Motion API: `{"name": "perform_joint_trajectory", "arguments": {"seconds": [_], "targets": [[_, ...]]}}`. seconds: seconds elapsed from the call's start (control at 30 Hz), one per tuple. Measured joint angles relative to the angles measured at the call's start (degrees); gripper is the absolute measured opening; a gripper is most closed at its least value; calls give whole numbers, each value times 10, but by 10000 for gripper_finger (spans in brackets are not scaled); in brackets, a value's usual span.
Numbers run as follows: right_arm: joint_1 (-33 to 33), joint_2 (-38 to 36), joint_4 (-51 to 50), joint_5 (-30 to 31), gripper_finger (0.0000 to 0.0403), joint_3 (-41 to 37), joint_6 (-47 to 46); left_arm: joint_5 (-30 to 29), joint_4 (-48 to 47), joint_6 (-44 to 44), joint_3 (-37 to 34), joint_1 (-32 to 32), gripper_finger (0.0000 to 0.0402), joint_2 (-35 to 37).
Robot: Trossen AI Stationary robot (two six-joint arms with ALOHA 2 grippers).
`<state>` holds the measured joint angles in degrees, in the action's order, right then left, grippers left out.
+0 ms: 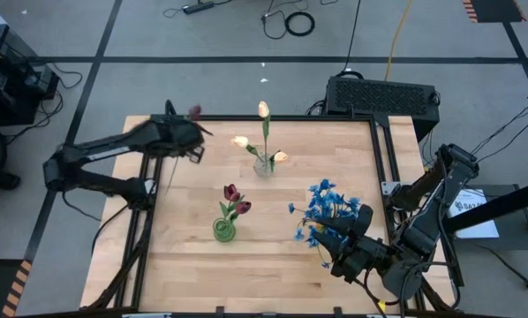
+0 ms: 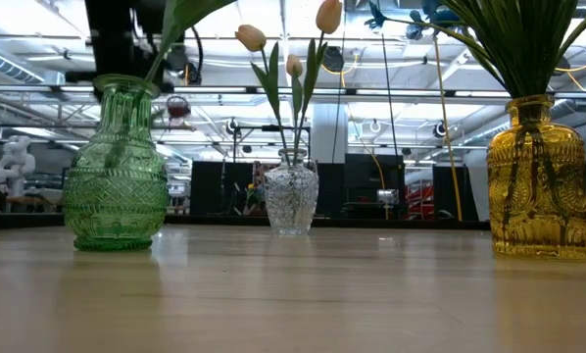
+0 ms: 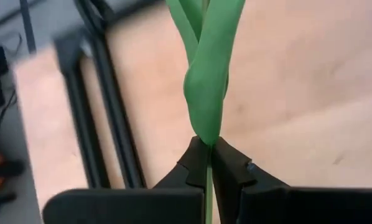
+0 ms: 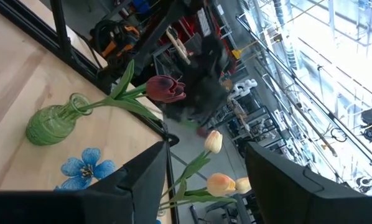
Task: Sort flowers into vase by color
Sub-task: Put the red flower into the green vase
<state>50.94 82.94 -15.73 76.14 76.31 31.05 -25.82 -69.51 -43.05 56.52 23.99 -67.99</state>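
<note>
My left gripper (image 1: 192, 143) is above the table's far left part, shut on a dark red tulip (image 1: 195, 112). In the left wrist view its green leaves (image 3: 206, 93) rise past the fingertips (image 3: 208, 144). A green vase (image 1: 224, 230) holds dark red tulips (image 1: 232, 193). A clear vase (image 1: 264, 165) holds cream-peach tulips (image 1: 263, 109). The blue flowers (image 1: 324, 205) stand in an amber vase (image 2: 538, 186). My right gripper (image 4: 206, 147) is open and sits just near-right of the blue flowers (image 1: 348, 243). My left gripper pinches the tulip's thin green stem (image 3: 208, 163) between its two fingers, right below where the leaves start. The stem runs on between the fingers. The tulip is lifted clear of the table, its bloom toward the far edge.
The three vases stand in the table's middle band, the amber one nearest the front. A black metal frame (image 1: 383, 150) edges the table. A dark box (image 1: 383, 95) sits beyond the far right corner. Bare wood lies along the near edge (image 1: 264, 283).
</note>
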Motion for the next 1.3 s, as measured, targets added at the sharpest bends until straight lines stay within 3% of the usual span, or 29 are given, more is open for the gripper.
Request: {"name": "perform_joint_trajectory", "arguments": {"seconds": [0.17, 0.27, 0.43, 0.63, 0.9, 1.03, 1.3], "targets": [[-2, 0, 10, -2, 210, 0, -9, -34, 13, 35, 85, -15, 11, 72], [-10, 0, 20, -35, 210, 0, -23, -33, 62, 75, 128, -39, 11, 113], [-31, -1, 78, -97, 210, 0, -35, 15, 188, 150, 167, -97, 11, 154], [-84, -2, 132, -188, 210, 0, -94, 118, 322, 243, 169, -187, 11, 146], [-164, -2, 205, -312, 210, 0, -147, 121, 491, 359, 168, -302, 11, 139], [-193, -2, 251, -342, 213, 0, -154, 121, 574, 413, 169, -346, 11, 146], [-255, 16, 257, -442, 269, 0, -205, 121, 694, 518, 169, -421, 11, 102]]}}
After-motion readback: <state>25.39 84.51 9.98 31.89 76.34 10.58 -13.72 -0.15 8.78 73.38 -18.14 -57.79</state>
